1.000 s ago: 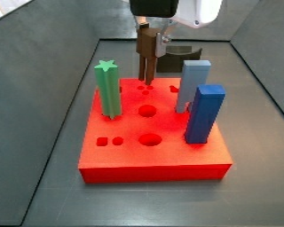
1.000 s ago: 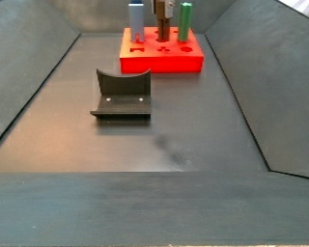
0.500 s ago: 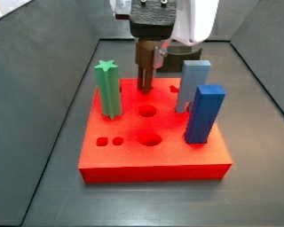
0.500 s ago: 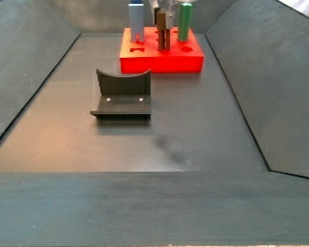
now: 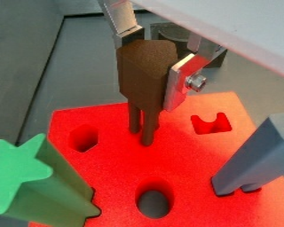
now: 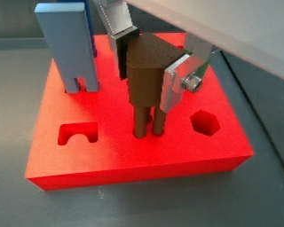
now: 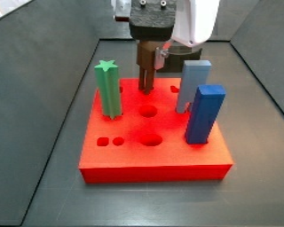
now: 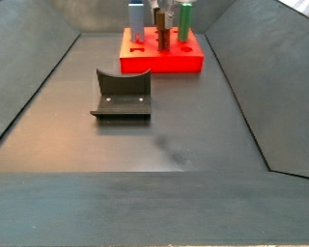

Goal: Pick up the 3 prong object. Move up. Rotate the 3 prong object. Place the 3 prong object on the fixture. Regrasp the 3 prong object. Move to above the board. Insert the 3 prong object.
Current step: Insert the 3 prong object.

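Red board (image 6: 109,151) — end effector (image 6: 145,75) grips 3 prong object (image 6: 142,84).

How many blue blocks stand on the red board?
2. The pale blue block stands toward the board's far right; the darker blue block nearer. The hand holds the 3 prong object beside them.

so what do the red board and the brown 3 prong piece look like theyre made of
The board looks like matte, evenly coloured plastic, possibly printed. The 3 prong object, held in the gripper with its prongs at the board, looks like dull brown plastic; neither can be confirmed.
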Controlling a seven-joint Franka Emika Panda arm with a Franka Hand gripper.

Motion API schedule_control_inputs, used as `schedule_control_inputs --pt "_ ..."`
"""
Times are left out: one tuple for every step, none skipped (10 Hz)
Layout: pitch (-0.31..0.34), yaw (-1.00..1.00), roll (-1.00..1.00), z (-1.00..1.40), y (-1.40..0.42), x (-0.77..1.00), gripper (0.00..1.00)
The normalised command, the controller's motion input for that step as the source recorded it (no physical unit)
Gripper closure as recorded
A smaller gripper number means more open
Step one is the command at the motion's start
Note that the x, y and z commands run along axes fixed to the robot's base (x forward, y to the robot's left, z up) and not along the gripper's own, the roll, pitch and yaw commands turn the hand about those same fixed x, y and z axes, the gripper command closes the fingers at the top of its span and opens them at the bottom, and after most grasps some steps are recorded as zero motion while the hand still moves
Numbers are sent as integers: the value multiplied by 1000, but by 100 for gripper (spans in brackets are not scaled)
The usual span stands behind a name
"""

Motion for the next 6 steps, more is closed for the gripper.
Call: schedule_control_inputs --pt "-54 -274 27 -574 0 214 100" --pt "-43 -274 34 -483 0 131 100" --pt "-54 -194 61 -497 0 0 100" --pt "-30 -94 60 -409 0 -63 100" --pt "13 0 0 0 0 0 100" --pt "0 0 0 0 0 0 100"
